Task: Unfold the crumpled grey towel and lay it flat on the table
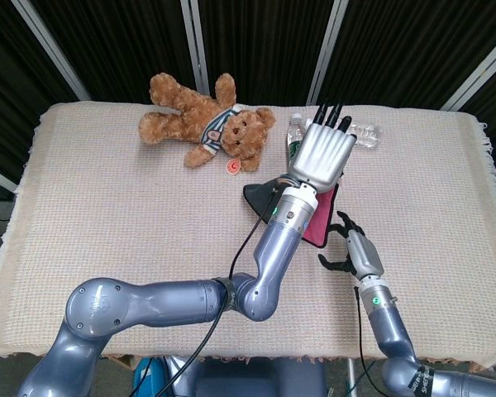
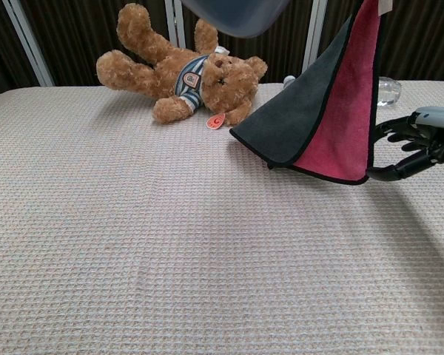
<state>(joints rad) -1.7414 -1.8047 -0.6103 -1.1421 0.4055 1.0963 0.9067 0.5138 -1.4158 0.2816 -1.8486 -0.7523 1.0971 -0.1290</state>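
Observation:
The towel [image 2: 318, 118], dark grey on one face and pink on the other with a black hem, hangs in a folded triangle above the table, its lower edge near the cloth. My left hand [image 1: 318, 153] holds its top corner high up, out of the chest view. In the head view only parts of the towel [image 1: 260, 194] show beside my left forearm. My right hand [image 2: 411, 144] is open, fingers curved, right beside the towel's lower right edge. In the head view the right hand [image 1: 353, 248] sits just right of the pink part.
A brown teddy bear [image 1: 202, 124] lies at the back of the table. A plastic bottle [image 1: 293, 136] and a second clear plastic bottle [image 1: 365, 136] lie behind the towel. The beige woven tablecloth [image 1: 107, 215] covers the whole table.

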